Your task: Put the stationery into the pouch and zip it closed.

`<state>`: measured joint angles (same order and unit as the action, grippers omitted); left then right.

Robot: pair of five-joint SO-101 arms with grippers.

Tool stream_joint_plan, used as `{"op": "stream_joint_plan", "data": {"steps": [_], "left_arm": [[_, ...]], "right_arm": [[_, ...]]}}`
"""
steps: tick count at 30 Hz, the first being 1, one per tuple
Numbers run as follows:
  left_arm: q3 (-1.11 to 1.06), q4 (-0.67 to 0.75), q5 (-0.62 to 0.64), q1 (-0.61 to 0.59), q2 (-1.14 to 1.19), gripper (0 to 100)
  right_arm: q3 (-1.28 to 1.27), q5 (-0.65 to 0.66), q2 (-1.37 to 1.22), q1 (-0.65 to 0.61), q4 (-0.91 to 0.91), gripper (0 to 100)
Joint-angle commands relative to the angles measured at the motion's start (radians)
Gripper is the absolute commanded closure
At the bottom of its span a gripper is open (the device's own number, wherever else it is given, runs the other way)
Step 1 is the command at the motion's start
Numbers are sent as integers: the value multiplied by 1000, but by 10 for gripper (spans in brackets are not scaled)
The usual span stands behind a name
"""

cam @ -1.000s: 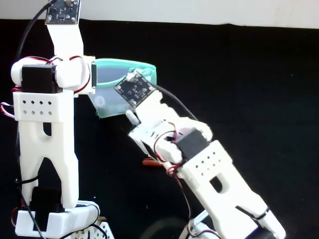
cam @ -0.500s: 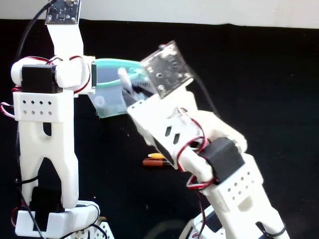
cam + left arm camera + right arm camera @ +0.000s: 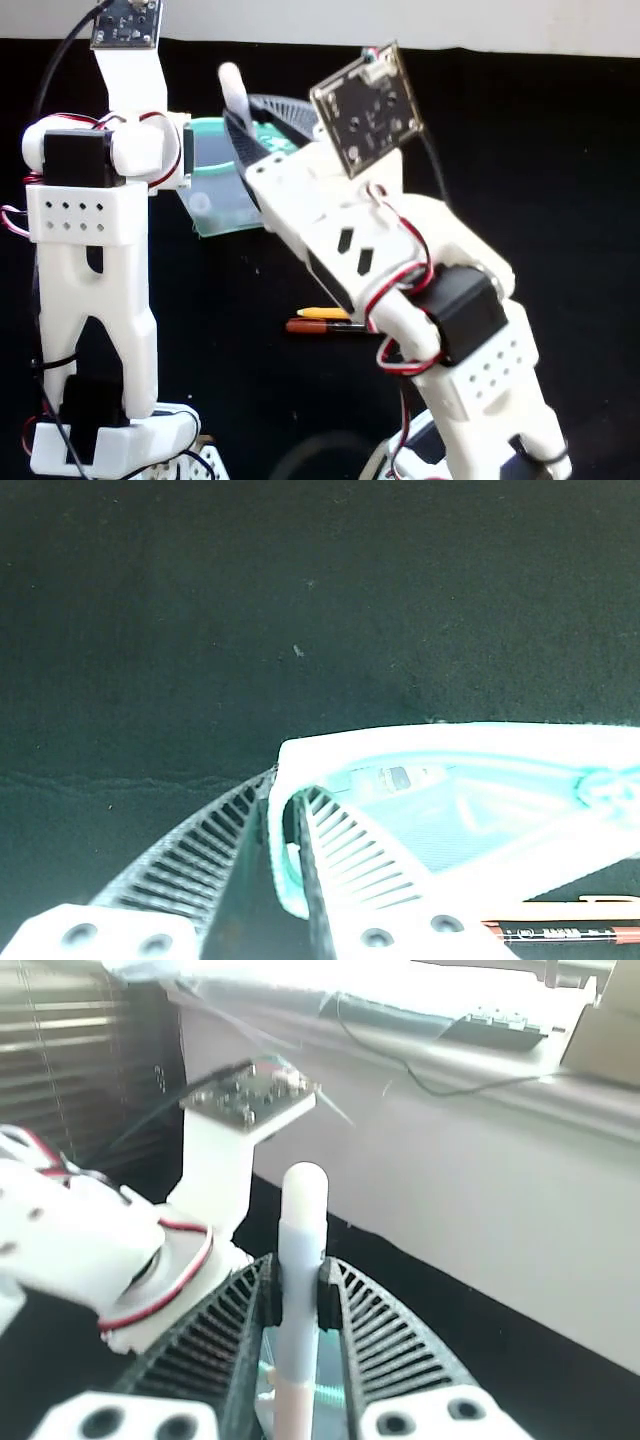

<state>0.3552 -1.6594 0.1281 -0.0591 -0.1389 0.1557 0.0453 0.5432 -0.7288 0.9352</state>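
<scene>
Left gripper [image 3: 281,815] is clamped narrow on the rim of the teal pouch [image 3: 213,196], far-left above the table. A white stick [image 3: 232,86], probably a pen, is pinched in the right gripper [image 3: 300,1298], raised above the pouch. Two pens [image 3: 322,320] lie on the table by the right arm. Risk: the tilted stick misses the mouth, or knocks the pouch out of that thin pinch.

White stick [image 3: 303,1215] between fingers [image 3: 212,1345]
</scene>
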Motion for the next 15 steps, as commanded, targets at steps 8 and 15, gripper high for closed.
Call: {"op": "stream_joint_plan", "data": {"steps": [8,15], "left_arm": [[-7,0,-44,-5,10,993],[-7,0,-44,-4,10,993]], "right_arm": [[166,-6,-165,19,-159,991],[305,-9,-257,91,-196,991]]}}
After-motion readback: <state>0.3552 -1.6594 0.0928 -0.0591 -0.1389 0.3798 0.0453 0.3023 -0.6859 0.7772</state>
